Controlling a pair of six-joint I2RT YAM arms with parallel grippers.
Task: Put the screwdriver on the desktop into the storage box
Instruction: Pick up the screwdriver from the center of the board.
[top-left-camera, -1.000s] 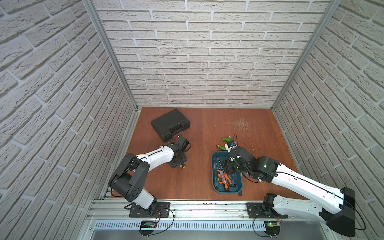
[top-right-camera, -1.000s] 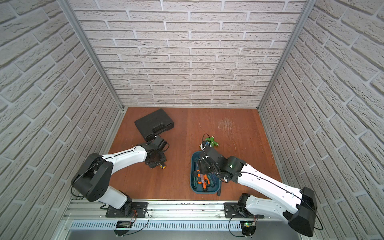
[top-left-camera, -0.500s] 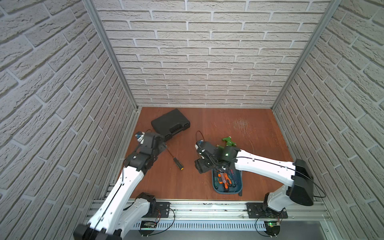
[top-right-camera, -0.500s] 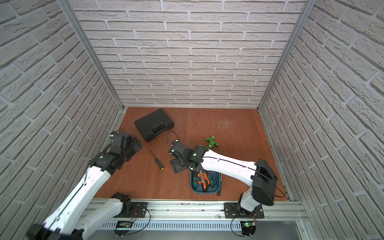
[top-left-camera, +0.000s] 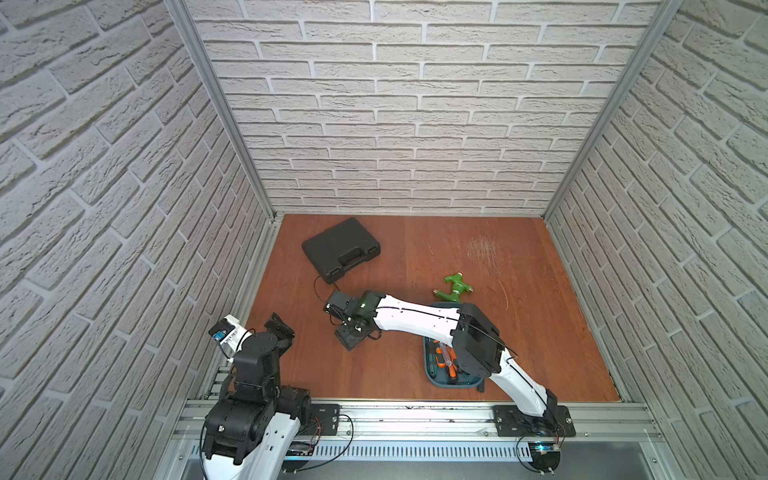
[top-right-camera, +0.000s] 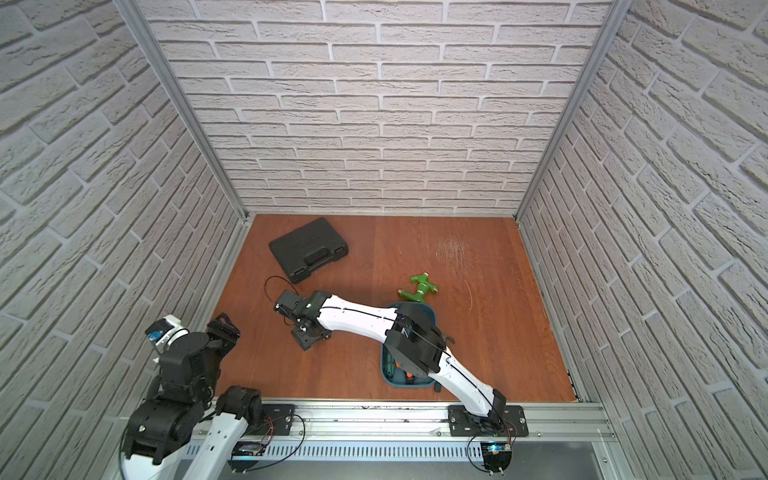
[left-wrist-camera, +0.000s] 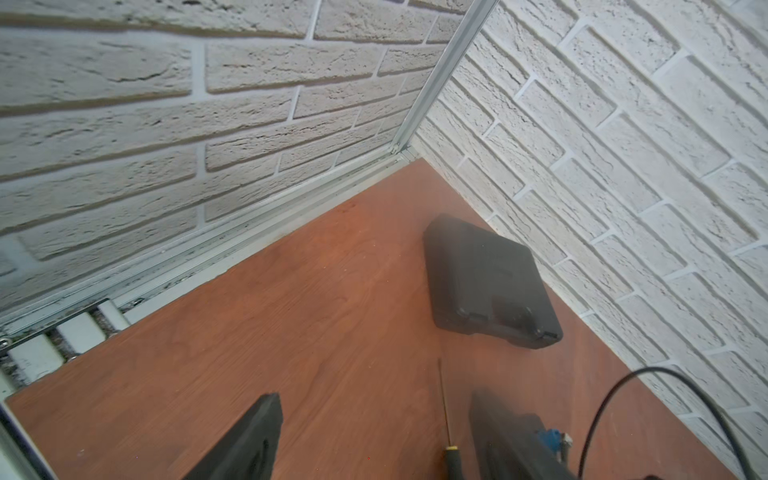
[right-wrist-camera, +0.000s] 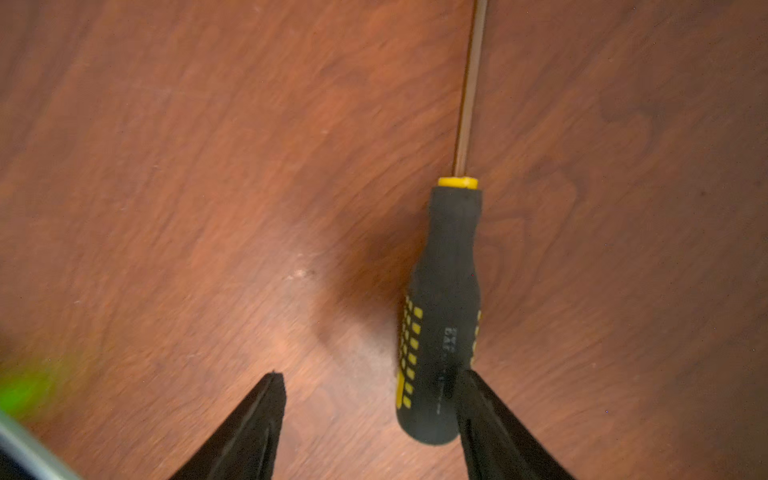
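The screwdriver (right-wrist-camera: 444, 291) has a black handle with yellow dots and lies flat on the reddish desktop (top-left-camera: 415, 257). My right gripper (right-wrist-camera: 370, 374) stands open over the handle's butt end. One fingertip (right-wrist-camera: 469, 386) touches the handle and the other is well apart from it. In both top views the right gripper (top-left-camera: 351, 332) (top-right-camera: 305, 334) hides the screwdriver. My left gripper (top-left-camera: 277, 328) (left-wrist-camera: 374, 449) is open and empty at the front left; the screwdriver's shaft (left-wrist-camera: 444, 399) shows beyond it. The teal storage box (top-left-camera: 427, 365) (top-right-camera: 384, 365) lies under my right arm.
A black moulded tool case (top-left-camera: 340, 249) (left-wrist-camera: 486, 282) lies at the back left. A green fitting (top-left-camera: 455, 286) sits just behind the storage box, which holds orange-handled tools (top-left-camera: 446, 361). Brick walls close in three sides. A patch of pale scratches (top-left-camera: 482, 249) marks the back right.
My left arm has pulled back from the screwdriver to the front left corner. My right arm has swung from the storage box leftwards and now stands over the screwdriver's handle.
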